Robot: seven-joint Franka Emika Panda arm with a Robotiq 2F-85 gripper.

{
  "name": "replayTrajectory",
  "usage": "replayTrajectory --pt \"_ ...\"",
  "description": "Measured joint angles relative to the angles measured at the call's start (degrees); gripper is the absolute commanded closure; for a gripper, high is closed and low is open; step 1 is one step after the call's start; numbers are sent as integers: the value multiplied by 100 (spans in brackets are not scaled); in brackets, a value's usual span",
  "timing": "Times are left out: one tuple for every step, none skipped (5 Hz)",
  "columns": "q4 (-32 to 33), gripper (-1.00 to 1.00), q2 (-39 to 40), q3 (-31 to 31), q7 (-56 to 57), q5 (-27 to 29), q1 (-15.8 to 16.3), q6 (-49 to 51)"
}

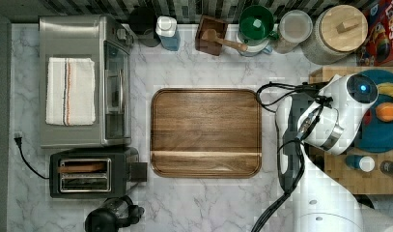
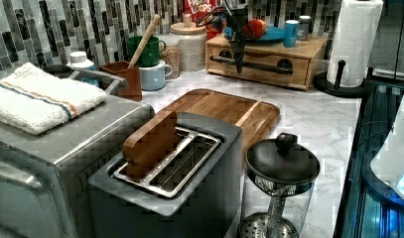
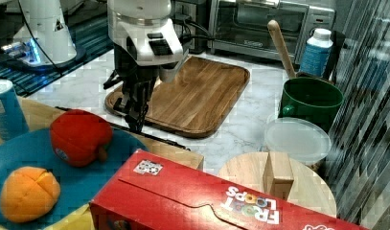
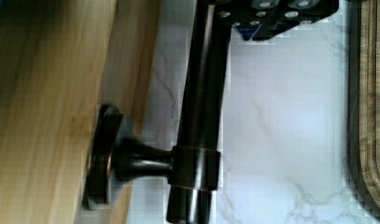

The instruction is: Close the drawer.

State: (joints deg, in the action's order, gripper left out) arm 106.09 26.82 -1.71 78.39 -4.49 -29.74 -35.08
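Pincer (image 2: 237, 65) hangs point-down at the dark bar handle (image 4: 201, 93) of the drawer (image 2: 269, 75), in the upper middle of the left view; whether it is apart, together or clamped on the bar I cannot tell. Nearest, in the lower half of the left view, stand the toaster (image 2: 189, 163) and the glass press (image 2: 281, 188); beyond them the walnut board (image 2: 224, 106) lies flat on the marble; farthest, the drawer sits in the wooden box (image 2: 313, 49) that carries the blue plate (image 2: 271, 33). How far out the drawer stands is hard to judge. The risks, I'd say: an off-centre shove could skew and jam the drawer; a slip off the round bar could waste the stroke; too hard a push might slide the whole box and upset the plate.
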Motion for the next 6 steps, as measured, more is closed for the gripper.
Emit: replayTrajectory --pt "0 100 1 -1 0 3 0 -6" --pt "0 100 1 37 0 108 14 -6" --pt "-6 100 1 15 0 111 -8 0" --pt "-6 100 1 8 0 60 0 -3" --pt "-6 100 0 15 0 86 -3 -3" --pt "-6 100 0 29 0 135 -3 -3"
